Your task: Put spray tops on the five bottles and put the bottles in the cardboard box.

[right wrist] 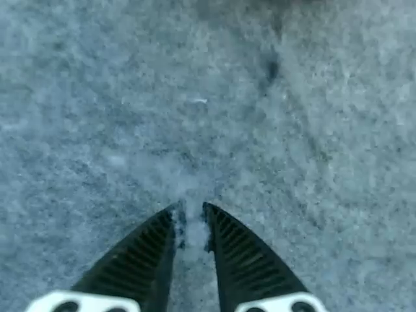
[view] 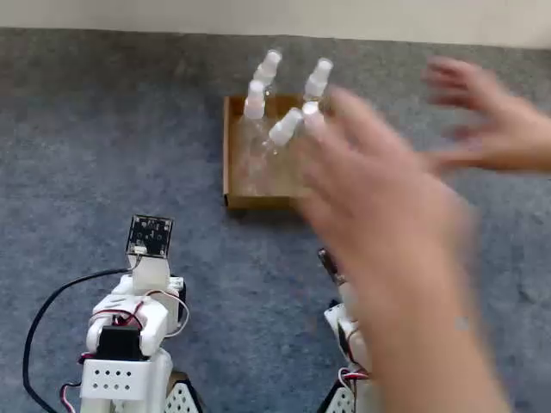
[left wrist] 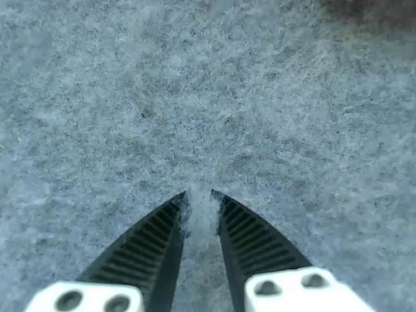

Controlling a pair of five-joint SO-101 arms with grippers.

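The cardboard box (view: 229,163) stands on the grey carpet at the far middle. Several clear bottles (view: 255,146) stand inside it, each with a white spray top (view: 269,65). A person's hand (view: 379,206) sweeps over the box's right side and hides part of it; a second hand (view: 499,129) hovers to the right. My left gripper (left wrist: 198,195) hangs shut just above bare carpet with nothing in it. My right gripper (right wrist: 190,207) is likewise shut and empty over carpet. The left arm (view: 138,318) sits folded at the near left.
The right arm (view: 344,323) is at the near right, largely covered by the person's forearm. A black cable (view: 43,318) loops beside the left arm's base. Grey carpet (view: 103,129) stretches around the box on the left and in front.
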